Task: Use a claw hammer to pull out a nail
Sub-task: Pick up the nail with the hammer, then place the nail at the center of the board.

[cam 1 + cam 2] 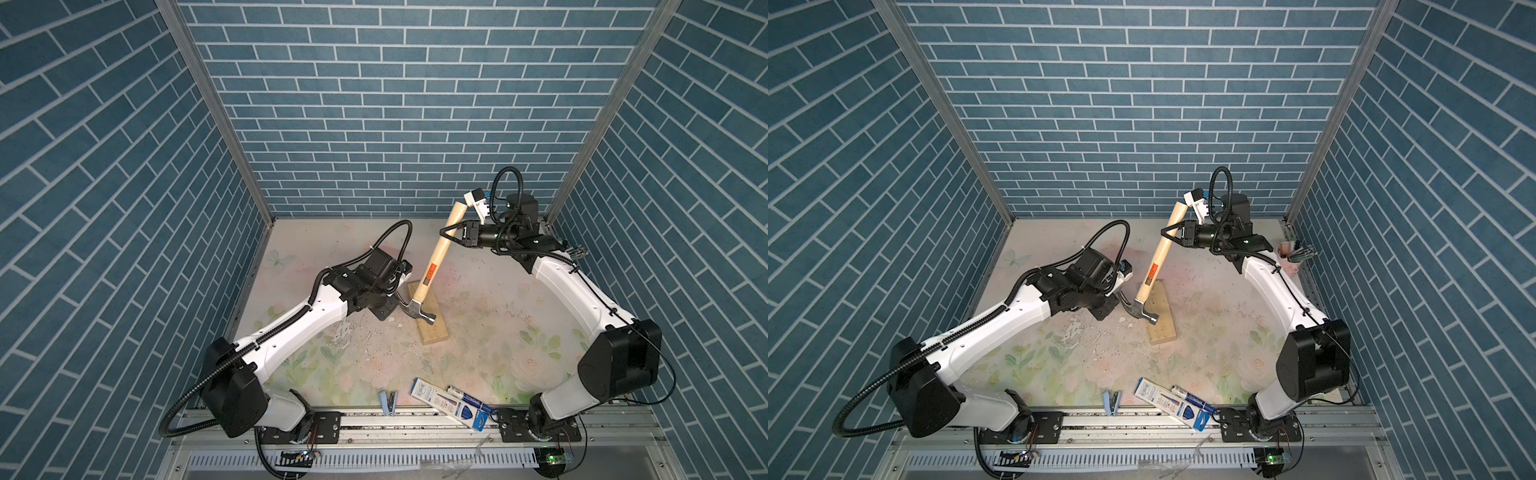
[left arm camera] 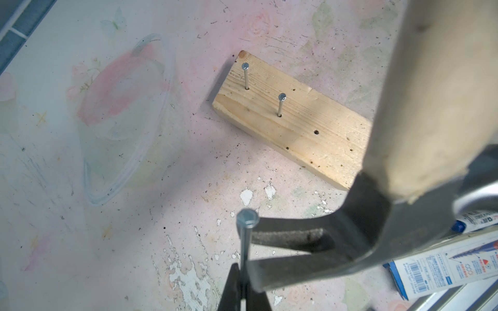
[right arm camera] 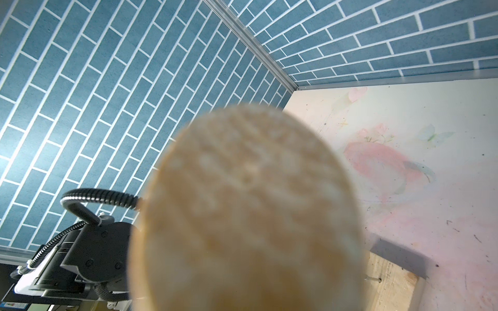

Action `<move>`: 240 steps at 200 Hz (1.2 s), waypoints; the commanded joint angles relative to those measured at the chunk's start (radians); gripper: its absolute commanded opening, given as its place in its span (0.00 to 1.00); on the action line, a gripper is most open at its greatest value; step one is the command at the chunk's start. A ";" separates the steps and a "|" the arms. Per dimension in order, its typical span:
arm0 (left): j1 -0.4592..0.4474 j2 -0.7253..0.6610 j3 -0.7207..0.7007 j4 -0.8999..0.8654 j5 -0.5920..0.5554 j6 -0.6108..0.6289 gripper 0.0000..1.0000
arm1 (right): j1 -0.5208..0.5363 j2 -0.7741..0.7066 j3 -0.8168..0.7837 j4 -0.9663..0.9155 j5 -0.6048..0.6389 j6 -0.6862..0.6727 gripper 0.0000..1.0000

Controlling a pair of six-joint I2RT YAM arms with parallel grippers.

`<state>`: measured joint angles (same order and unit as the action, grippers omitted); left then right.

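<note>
R gripper (image 1: 444, 233), level, pinches tilted claw hammer (image 1: 432, 266) handle; L gripper (image 2: 241, 288), low, pinches nail (image 2: 246, 219).

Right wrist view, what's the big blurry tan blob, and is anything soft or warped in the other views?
Right wrist view: the blob is the hammer, its handle end too close to focus; the walls behind are sharp. Left wrist view: the hammer looms soft, while the nail in its claw and the block are crisper. Both top views: sharp, with walls fanning outward from the wide lens.
</note>
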<state>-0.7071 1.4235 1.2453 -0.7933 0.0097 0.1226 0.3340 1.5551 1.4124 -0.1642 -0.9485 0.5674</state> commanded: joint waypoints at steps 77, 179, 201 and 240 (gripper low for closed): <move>0.117 -0.023 0.022 0.023 0.023 -0.106 0.00 | 0.006 -0.067 0.073 -0.194 0.115 -0.039 0.00; 0.151 0.026 -0.026 0.102 0.059 -0.341 0.00 | 0.032 -0.146 0.151 -0.401 0.381 -0.181 0.00; 0.155 0.052 -0.025 0.110 0.059 -0.370 0.00 | 0.047 -0.150 0.168 -0.434 0.433 -0.205 0.00; 0.158 0.092 -0.029 0.131 0.050 -0.408 0.00 | 0.078 -0.150 0.183 -0.469 0.498 -0.235 0.00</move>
<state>-0.5571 1.4963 1.2285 -0.6819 0.0673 -0.2287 0.3923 1.4544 1.5375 -0.6323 -0.4732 0.3119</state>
